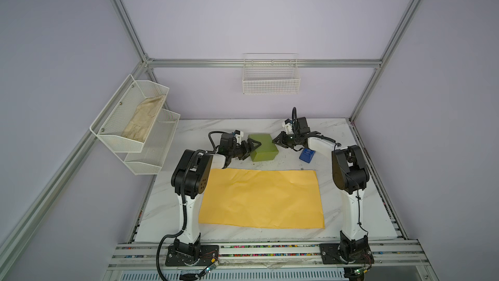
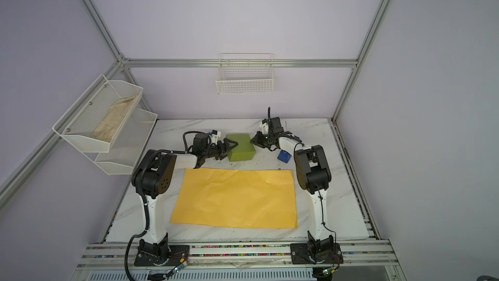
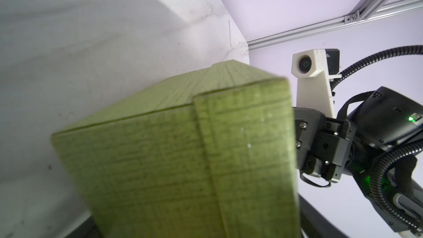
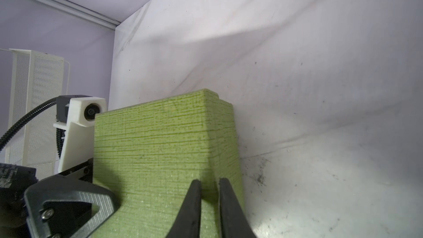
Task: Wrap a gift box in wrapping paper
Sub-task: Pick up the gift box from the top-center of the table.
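Note:
The olive-green gift box (image 1: 266, 147) (image 2: 243, 150) sits on the table behind the wrapping paper (image 1: 260, 198) (image 2: 235, 198), a large yellow-orange sheet lying flat. My left gripper (image 1: 253, 150) (image 2: 230, 150) stands open, its jaws wide around the box's left end. One black finger (image 4: 68, 204) lies along a box face. In the left wrist view the gift box (image 3: 183, 156) hides the jaws. My right gripper (image 1: 275, 140) (image 4: 210, 182) is shut apart from a narrow slit, holding nothing. Its tips sit at the gift box (image 4: 160, 145) by the lid seam on its right side.
A blue tape dispenser (image 1: 307, 155) (image 2: 284, 156) sits on the table under the right forearm. On the left wall a white mesh shelf (image 1: 151, 147) holds a beige cloth (image 1: 144, 120). A white wire basket (image 1: 271, 82) hangs on the back wall.

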